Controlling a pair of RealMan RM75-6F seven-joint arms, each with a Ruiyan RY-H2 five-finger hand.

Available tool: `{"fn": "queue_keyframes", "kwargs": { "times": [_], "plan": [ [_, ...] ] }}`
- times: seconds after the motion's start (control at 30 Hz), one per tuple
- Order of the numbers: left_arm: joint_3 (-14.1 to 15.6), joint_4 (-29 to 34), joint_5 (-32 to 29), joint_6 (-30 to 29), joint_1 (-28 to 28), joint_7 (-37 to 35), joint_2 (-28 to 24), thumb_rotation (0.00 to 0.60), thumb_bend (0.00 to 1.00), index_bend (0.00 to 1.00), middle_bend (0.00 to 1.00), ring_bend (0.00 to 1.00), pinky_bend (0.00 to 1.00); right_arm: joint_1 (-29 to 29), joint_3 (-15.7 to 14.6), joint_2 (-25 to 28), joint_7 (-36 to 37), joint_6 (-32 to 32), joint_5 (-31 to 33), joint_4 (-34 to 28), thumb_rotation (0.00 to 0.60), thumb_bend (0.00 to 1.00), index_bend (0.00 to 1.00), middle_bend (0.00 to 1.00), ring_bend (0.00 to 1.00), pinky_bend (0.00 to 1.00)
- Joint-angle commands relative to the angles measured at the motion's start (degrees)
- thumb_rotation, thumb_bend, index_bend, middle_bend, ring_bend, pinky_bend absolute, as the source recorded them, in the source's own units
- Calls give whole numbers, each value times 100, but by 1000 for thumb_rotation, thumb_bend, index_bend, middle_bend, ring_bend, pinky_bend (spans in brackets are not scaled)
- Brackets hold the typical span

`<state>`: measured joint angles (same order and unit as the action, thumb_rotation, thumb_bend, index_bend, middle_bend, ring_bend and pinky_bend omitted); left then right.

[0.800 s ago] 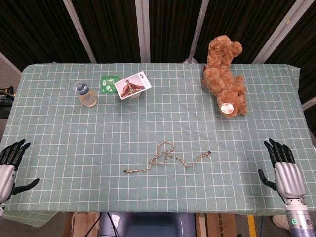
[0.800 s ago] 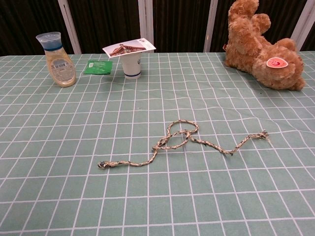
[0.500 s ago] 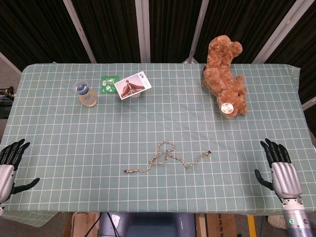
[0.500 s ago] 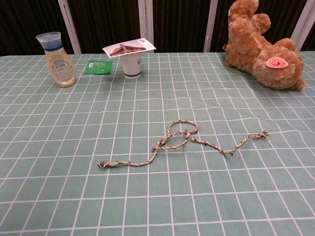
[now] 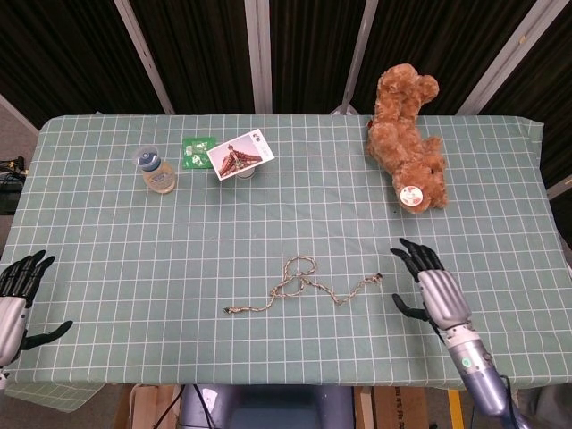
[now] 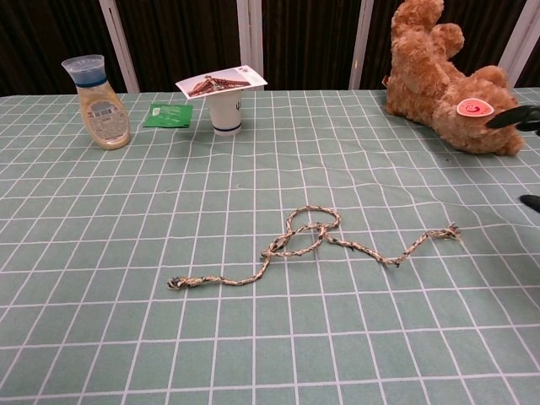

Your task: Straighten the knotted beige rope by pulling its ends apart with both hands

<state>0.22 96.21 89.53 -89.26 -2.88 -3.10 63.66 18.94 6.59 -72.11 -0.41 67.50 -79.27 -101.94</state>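
Observation:
The knotted beige rope (image 5: 302, 284) lies loose on the green checked tablecloth, its loop in the middle (image 6: 310, 229). One frayed end points left (image 6: 177, 283), the other right (image 6: 450, 232). My right hand (image 5: 435, 290) hovers open just right of the rope's right end, fingers spread, not touching it. Only its dark fingertips (image 6: 516, 118) show at the right edge of the chest view. My left hand (image 5: 18, 299) is open at the table's left front corner, far from the rope.
A brown teddy bear (image 5: 407, 138) lies at the back right. At the back left stand a small bottle (image 5: 155, 170), a green packet (image 5: 196, 150) and a white cup with a card on top (image 5: 239, 156). The table's front edge (image 5: 268, 382) runs well below the rope.
My right hand has moved left and forward from the table's right edge to just beside the rope's right end. Left hand and rope have not moved.

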Motion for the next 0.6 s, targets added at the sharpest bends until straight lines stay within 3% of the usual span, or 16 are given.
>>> {"fn": "queue_keyframes", "kwargs": {
  "times": [0.03, 0.33, 0.6],
  "plan": [
    [3, -11, 9, 18, -6, 7, 9, 600, 137, 36, 0, 0, 0, 283, 171, -383, -266, -319, 291, 230, 600, 392, 261, 67, 0, 0],
    [-15, -19, -27, 77, -13, -41, 6, 600, 137, 36, 0, 0, 0, 616, 255, -1176, -611, -673, 807, 929, 600, 392, 319, 88, 0, 0],
    [-48, -7, -95, 167, -43, -50, 15, 600, 137, 37, 0, 0, 0, 757, 297, -1513, -745, -852, 1170, 1448, 600, 392, 338, 91, 0, 0]
  ]
}}
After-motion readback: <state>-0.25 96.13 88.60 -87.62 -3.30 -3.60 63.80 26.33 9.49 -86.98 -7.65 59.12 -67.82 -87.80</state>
